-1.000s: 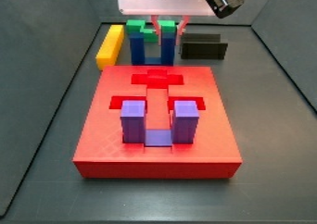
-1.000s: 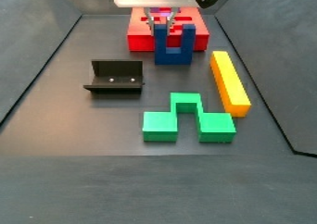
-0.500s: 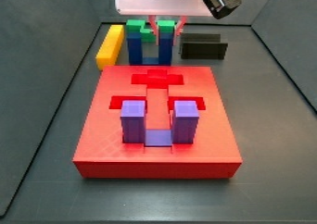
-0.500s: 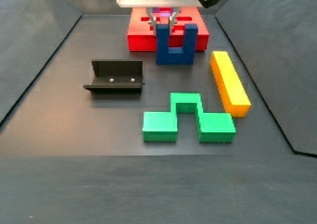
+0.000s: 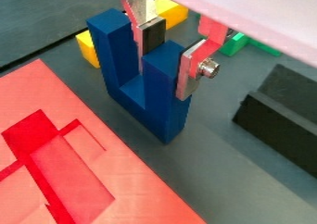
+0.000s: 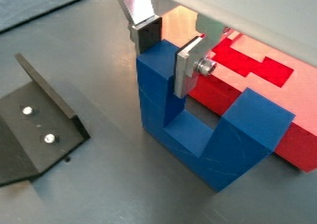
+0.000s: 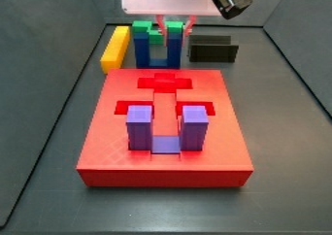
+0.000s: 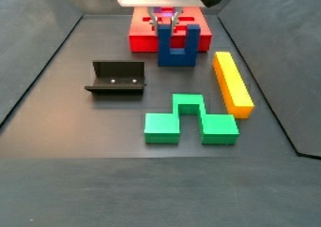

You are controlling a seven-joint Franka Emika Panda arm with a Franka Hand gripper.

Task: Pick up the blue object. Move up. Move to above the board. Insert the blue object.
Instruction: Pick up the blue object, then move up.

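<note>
No text, label, brand, number or sign can be read in any view. The blue object [image 6: 205, 135], the board [image 7: 163, 132], the fixture [image 8: 116, 78] and the gripper [image 5: 165, 50], which is set around one arm of the blue object beside the board, all show plain, unmarked surfaces.
</note>
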